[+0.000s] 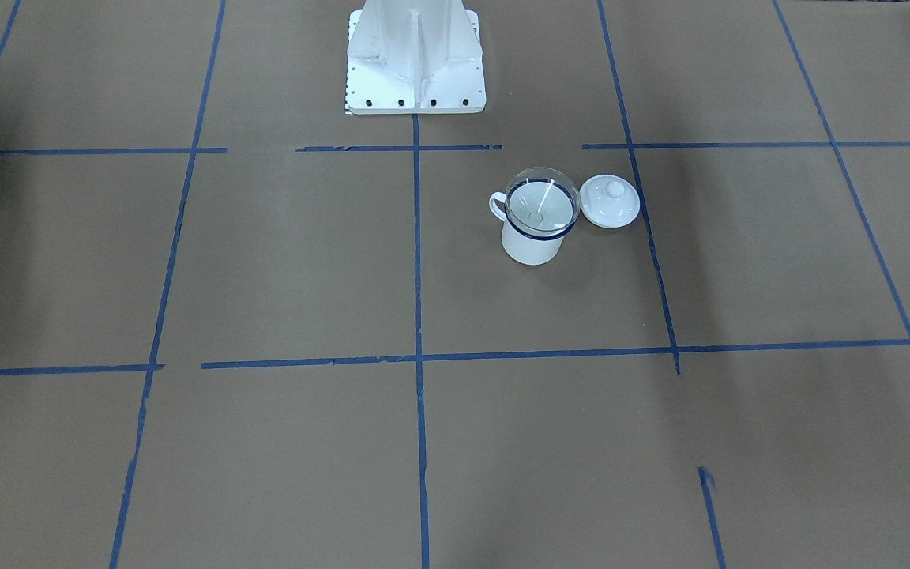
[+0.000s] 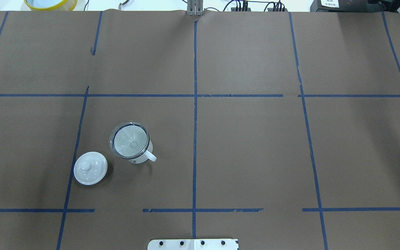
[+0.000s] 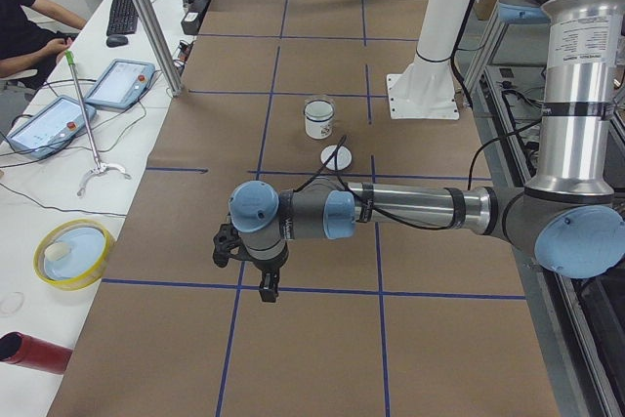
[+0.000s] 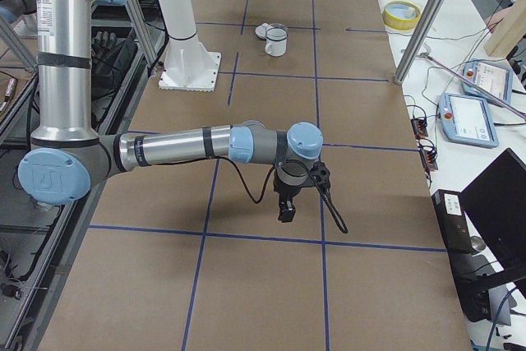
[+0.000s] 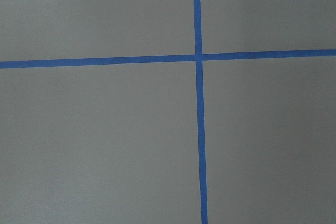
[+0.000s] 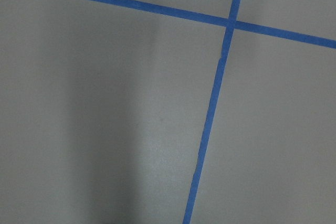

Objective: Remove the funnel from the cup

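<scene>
The clear funnel (image 1: 542, 207) sits in the mouth of the white cup (image 1: 532, 246), which stands upright on the brown paper. From overhead the funnel (image 2: 129, 140) fills the cup's blue rim and the cup's handle (image 2: 150, 157) points to the lower right. My left gripper (image 3: 266, 285) hangs over the table far from the cup (image 3: 318, 122). My right gripper (image 4: 285, 211) hangs far from the cup (image 4: 276, 41) at the other end. Neither gripper holds anything that I can see, and I cannot tell if they are open or shut. Both wrist views show only paper and tape.
A white domed lid (image 1: 610, 201) with a knob lies beside the cup, also seen from overhead (image 2: 90, 168). The robot's white base (image 1: 415, 55) stands behind the cup. Blue tape lines cross the brown paper. A yellow-rimmed dish (image 3: 73, 253) sits on the side desk.
</scene>
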Available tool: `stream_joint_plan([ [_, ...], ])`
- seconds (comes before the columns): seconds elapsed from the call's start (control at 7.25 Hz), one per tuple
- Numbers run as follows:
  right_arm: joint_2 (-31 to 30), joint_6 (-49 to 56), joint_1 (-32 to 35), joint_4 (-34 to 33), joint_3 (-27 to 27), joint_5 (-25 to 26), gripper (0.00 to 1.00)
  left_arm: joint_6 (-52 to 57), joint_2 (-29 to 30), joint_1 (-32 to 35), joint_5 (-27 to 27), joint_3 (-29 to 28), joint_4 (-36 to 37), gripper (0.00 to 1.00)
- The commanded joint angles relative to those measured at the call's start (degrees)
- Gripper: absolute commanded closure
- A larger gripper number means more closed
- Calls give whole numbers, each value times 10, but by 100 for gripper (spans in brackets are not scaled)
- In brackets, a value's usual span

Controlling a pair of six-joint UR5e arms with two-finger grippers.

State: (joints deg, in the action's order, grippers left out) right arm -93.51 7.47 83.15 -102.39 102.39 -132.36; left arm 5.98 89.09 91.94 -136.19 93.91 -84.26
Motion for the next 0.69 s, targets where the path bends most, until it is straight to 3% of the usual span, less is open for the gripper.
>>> stream_joint_plan([
  [0.0, 0, -1, 0, 0, 0, 0, 0, 4, 6, 1, 3, 7, 9, 0],
  [0.55, 0, -1, 0, 0, 0, 0, 0, 6, 7, 2, 1, 22, 2, 0],
])
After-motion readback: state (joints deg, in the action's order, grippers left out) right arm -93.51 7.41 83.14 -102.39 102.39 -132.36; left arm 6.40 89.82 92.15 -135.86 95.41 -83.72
